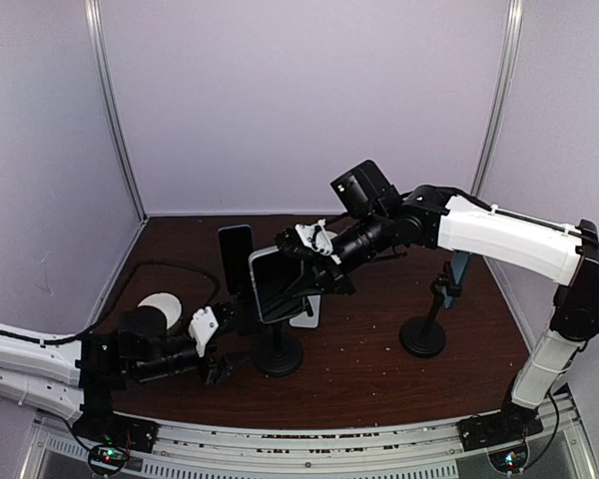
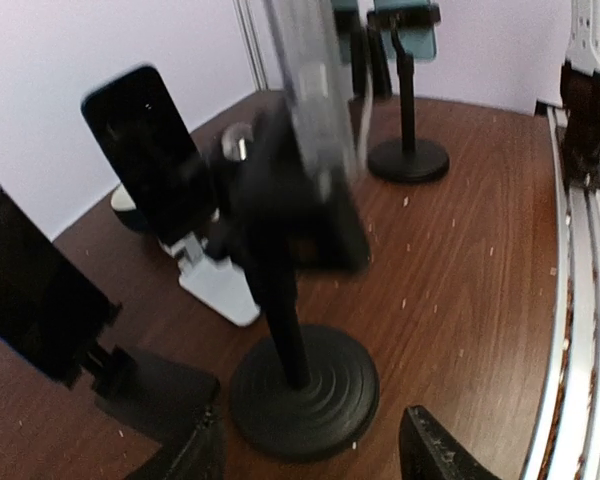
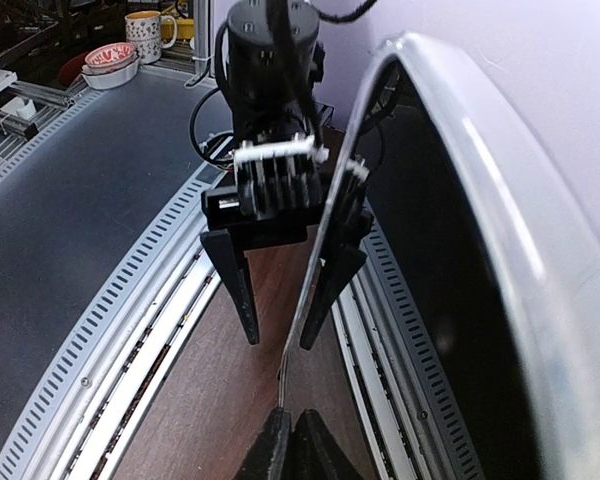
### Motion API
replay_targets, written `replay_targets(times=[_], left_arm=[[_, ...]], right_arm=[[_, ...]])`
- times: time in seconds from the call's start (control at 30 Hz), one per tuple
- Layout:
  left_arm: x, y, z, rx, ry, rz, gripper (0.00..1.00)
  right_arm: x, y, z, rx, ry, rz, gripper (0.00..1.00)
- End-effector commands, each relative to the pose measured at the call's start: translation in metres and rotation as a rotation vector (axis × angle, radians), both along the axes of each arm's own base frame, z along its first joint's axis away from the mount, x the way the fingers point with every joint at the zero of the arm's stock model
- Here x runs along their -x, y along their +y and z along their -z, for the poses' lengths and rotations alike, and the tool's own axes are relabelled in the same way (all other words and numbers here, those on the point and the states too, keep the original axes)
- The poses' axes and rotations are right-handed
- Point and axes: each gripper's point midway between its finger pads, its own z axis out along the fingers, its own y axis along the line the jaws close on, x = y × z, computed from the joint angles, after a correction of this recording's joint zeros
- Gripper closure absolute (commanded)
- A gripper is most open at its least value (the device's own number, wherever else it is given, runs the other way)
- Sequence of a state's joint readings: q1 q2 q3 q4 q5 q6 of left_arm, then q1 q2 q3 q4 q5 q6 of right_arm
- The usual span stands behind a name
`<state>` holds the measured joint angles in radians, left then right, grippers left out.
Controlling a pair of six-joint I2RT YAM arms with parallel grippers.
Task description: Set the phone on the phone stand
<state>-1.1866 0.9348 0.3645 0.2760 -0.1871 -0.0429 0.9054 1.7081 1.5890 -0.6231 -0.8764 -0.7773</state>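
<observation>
Lilac-walled enclosure, dark wood bench (image 1: 379,384), slotted rail along the near edge.

**Phone** (image 1: 273,284): off the bench, silver-edged and tilted back. It is clenched in the right hand (image 1: 301,271) and sits directly above the black phone stand (image 1: 278,354) at bench centre. Right wrist view agrees, with the fingers pinching the phone's edge.

**Left hand** (image 1: 217,351): released, jaws spread with nothing between them. It is low over the bench, just beside the stand's round base on its left.

**Step in hand (my reading):** seating the phone in the cradle. The left wrist view is blurred at the cradle, so I cannot tell whether the phone's lower edge touches the lip or hangs just above it. Probably not fully seated.

**Next move calls for:**
- Lower the bottom edge into the lip.
- Lay the back against the rest at the cradle's tilt.
- Only then unclench the right hand.

The stand is a slim post on a small base, so a sideways push could rock it. The left hand is placed well to steady the base.

**Edges and room:**
- A second dark phone (image 1: 235,254) on a white stand (image 1: 307,311) sits just behind. It is near the held phone's left edge, which is the tightest spot.
- A third stand (image 1: 423,334) is well apart to the right, under the right forearm.
- A white disc (image 1: 160,304) lies at the left rear.
- The bench in front of the stand is open, and the cleanest exit for the right hand looks to be up and rightward.
</observation>
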Motion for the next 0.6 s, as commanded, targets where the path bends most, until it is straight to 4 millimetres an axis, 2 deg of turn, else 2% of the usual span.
replay_targets(times=[0.0, 0.1, 0.17, 0.27, 0.3, 0.37, 0.43, 0.5, 0.57], left_arm=[[-0.001, 0.003, -0.009, 0.141, -0.084, -0.010, 0.38], [-0.008, -0.026, -0.007, 0.060, -0.092, 0.027, 0.39], [-0.009, -0.035, -0.008, 0.123, -0.082, 0.029, 0.40], [-0.013, -0.021, -0.016, 0.296, -0.110, -0.004, 0.39], [-0.016, -0.022, -0.021, 0.326, -0.107, 0.003, 0.39], [-0.019, -0.033, -0.018, 0.311, -0.077, 0.034, 0.41], [-0.016, -0.036, -0.025, 0.368, -0.068, 0.060, 0.46], [-0.011, -0.029, -0.028, 0.435, -0.071, 0.068, 0.53], [-0.012, -0.027, -0.024, 0.447, -0.062, 0.066, 0.58]], right_arm=[[-0.013, -0.021, 0.046, 0.178, 0.027, 0.126, 1.00], [-0.013, -0.018, 0.043, 0.162, 0.044, 0.126, 1.00], [-0.013, -0.016, 0.043, 0.159, 0.050, 0.132, 1.00], [-0.013, -0.016, 0.042, 0.147, 0.054, 0.137, 1.00], [-0.012, -0.016, 0.041, 0.140, 0.053, 0.137, 1.00], [-0.014, -0.016, 0.040, 0.135, 0.050, 0.142, 1.00], [-0.015, -0.015, 0.040, 0.135, 0.045, 0.148, 1.00], [-0.015, -0.015, 0.040, 0.134, 0.045, 0.148, 1.00], [-0.015, -0.015, 0.040, 0.132, 0.047, 0.148, 1.00]])
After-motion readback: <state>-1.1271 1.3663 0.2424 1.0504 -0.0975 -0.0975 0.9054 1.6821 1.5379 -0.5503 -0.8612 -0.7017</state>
